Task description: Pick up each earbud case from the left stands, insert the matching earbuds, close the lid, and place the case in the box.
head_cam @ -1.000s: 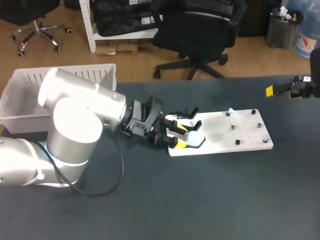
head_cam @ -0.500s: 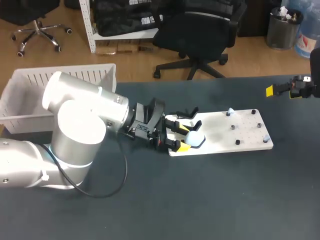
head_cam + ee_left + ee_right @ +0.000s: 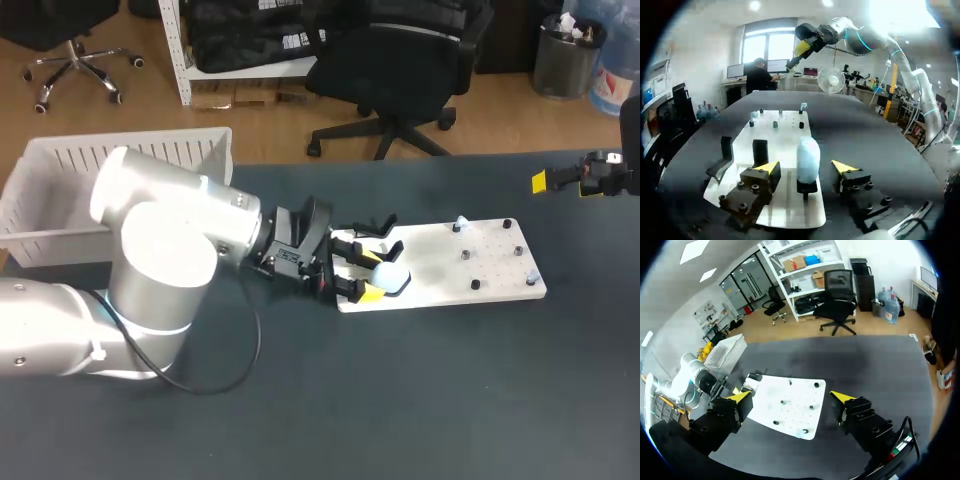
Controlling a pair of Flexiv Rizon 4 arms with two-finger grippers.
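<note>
I'm seeing my left gripper [image 3: 806, 167] straddling the pale-blue earbud case [image 3: 808, 156], upright on its stand [image 3: 806, 186] — fingers released, gaps both sides, unclear from overhead. My right gripper [image 3: 791, 396] is hanging spread wide, holding nothing.

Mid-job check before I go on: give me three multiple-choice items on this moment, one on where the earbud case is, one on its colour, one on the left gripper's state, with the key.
1. Where is the earbud case?
A. In the box
B. On its stand, between the fingers of the left gripper
C. In the right gripper

2. What colour is the earbud case?
A. Red
B. Black
C. Pale blue

3. How is the left gripper?
A. Open
B. Shut on the earbud case
C. Shut on nothing

Key:
1 B: the left wrist view shows it upright on the black stand, between the two yellow tips.
2 C: it looks pale blue in both the head and left wrist views.
3 A: a gap shows between each tip and the earbud case.
</note>
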